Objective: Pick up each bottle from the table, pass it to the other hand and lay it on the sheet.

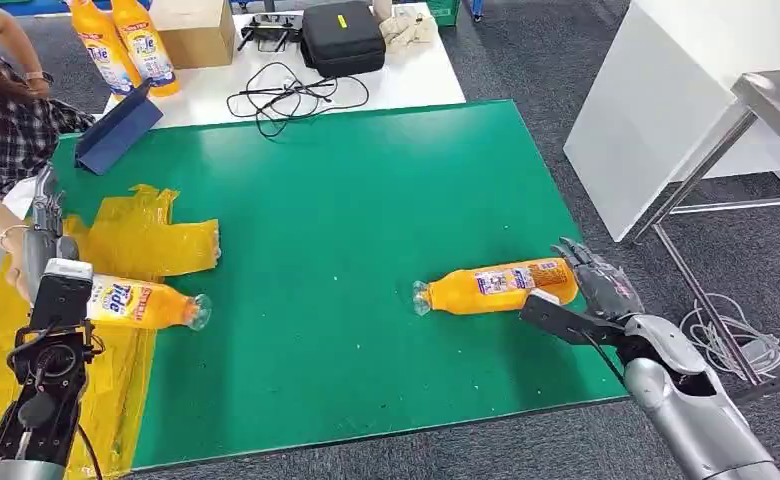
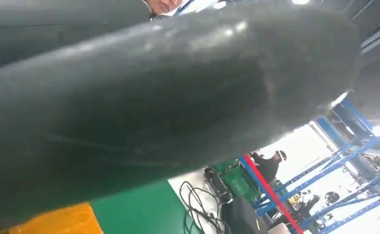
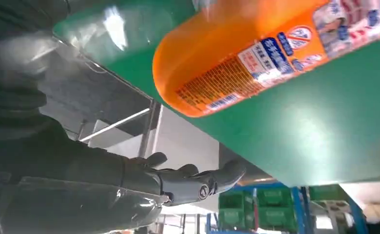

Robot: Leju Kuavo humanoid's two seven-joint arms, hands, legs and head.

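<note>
Two orange bottles lie on their sides: one on the yellow sheet [image 1: 136,240], the other bottle [image 1: 496,285] on the green surface [image 1: 366,250], its base toward the right hand [image 1: 586,290]. That hand sits just beside the base, fingers spread, thumb apart, holding nothing. A good grasp likely means wrapping the bottle's wide body, not the tapered neck, so it cannot roll away. The left hand [image 1: 44,225] hangs raised over the sheet's edge; it is open.

lab/warehouse | blue racking [image 2: 353,170] | green mat [image 1: 346,270] | cables [image 1: 291,98]
</note>
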